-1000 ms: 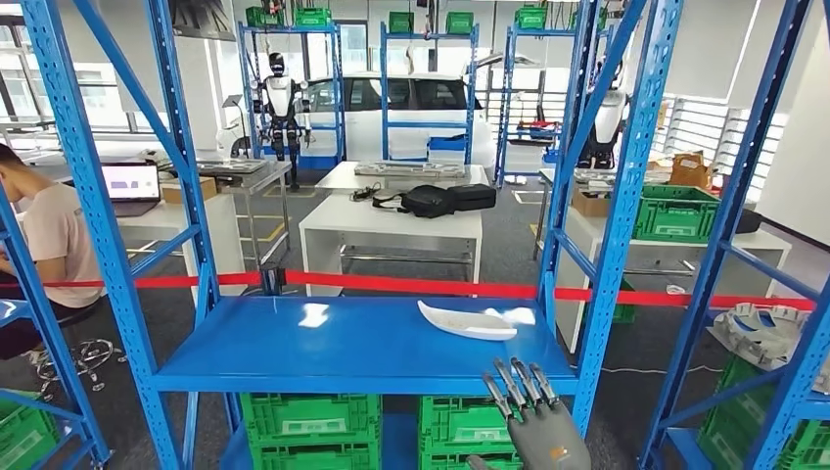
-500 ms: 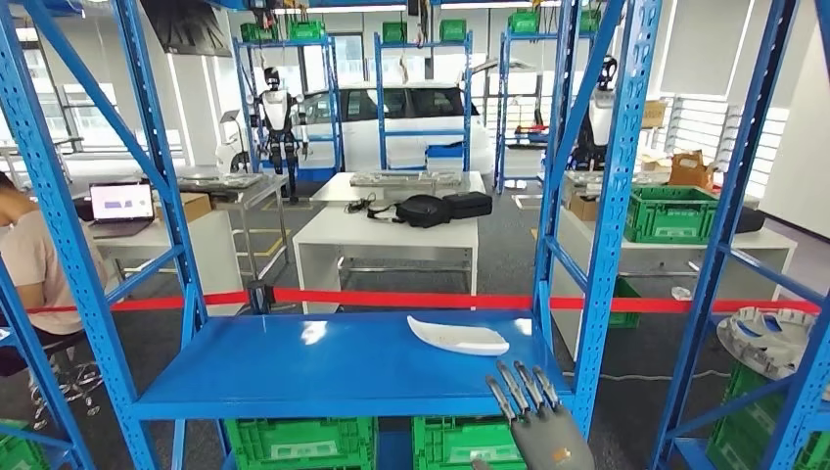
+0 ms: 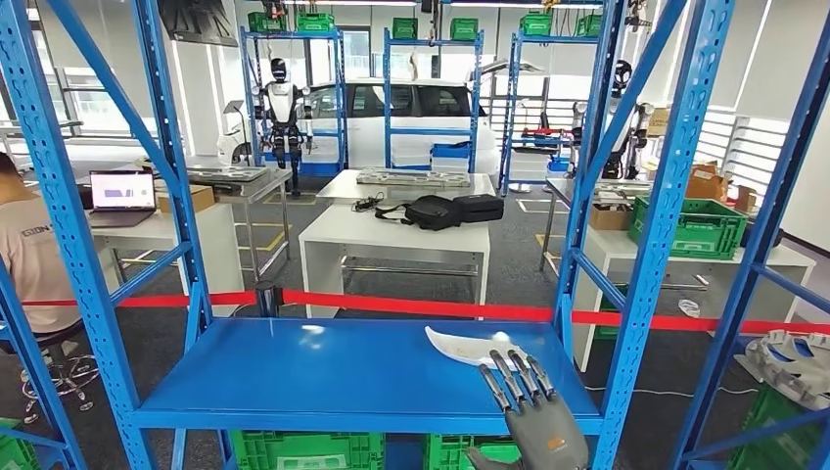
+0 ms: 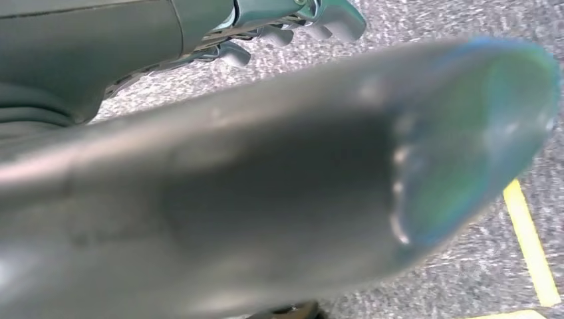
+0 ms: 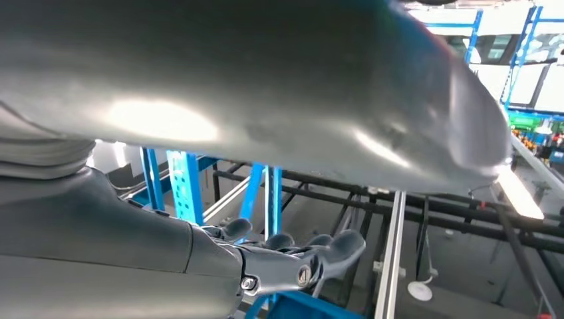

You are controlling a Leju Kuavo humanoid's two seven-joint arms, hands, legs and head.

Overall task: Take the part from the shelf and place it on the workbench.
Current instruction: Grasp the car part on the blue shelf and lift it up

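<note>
White curved plastic part (image 3: 468, 347) is lying near the blue metal shelf's (image 3: 294, 377) right edge; the right hand (image 3: 531, 416), empty with fingers spread, is reaching; grasping comes next. The left hand (image 4: 292, 23) is hanging, its fingers' state unclear.

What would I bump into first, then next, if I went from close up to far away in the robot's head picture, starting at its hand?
Right hand → white part on the blue shelf → red tape → white table with black bag → white car.
</note>
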